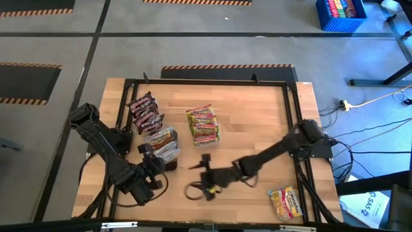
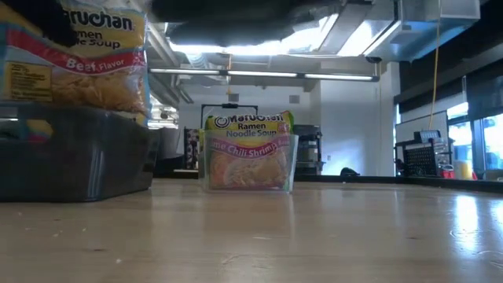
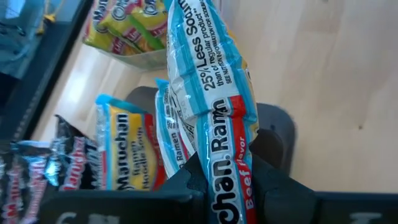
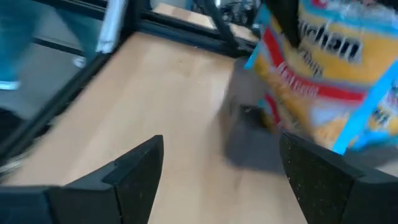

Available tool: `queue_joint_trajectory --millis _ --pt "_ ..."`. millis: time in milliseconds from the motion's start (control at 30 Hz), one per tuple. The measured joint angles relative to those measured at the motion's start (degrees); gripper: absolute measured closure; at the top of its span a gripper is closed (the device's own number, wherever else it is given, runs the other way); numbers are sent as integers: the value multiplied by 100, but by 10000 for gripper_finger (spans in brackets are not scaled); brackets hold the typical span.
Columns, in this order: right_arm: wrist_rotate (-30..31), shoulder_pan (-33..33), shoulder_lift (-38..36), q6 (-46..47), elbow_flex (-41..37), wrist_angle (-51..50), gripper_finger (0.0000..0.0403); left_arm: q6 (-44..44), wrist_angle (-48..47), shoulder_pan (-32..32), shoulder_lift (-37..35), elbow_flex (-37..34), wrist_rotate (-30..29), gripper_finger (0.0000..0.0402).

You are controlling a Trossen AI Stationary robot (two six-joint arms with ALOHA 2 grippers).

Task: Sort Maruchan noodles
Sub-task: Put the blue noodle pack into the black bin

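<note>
A robot's left gripper [image 3: 227, 186], at the lower left of the overhead frame, pinches a blue-edged beef-flavor packet [image 3: 214, 106] by its end, fingers narrowed tight on the crinkled plastic. The packet hangs over a dark tray [image 3: 273, 134] that already holds like packets standing on edge [image 3: 127, 149]. To finish this placement well, the arm likely needs to lower the packet squarely into the tray alongside its neighbours before letting go, since a tilted drop could leave it draped over the rim.

The right gripper [image 1: 205, 175] moves quickly at lower centre of the overhead frame, fingers spread wide and holding nothing.

From overhead, the sorted groups show at a glance: maroon packets [image 1: 145, 113] left of centre, yellow-green packets [image 1: 203, 124] at centre, and one loose yellow packet [image 1: 286, 202] at lower right on the wooden table [image 1: 257, 116]. The overhead frame cannot show the pinch itself; the left wrist and table-level cameras do, down to the "Beef" lettering. The table-level camera alone reveals that the centre group stands in a clear tray [image 2: 250, 161], its label reading lime chili shrimp
</note>
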Motion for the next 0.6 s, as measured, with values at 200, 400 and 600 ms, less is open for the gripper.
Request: queue_joint_trajectory --millis 200,400,600 --pt "-455 -511 772 -495 1436 -790 102 21 -305 62 -19 0 -48 363" --pt "-1182 -877 1318 -529 2048 -974 102 57 -462 153 -25 -150 -141 363" --pt "-1230 -1053 1494 -730 2157 -681 102 18 -427 234 -25 -333 -93 363"
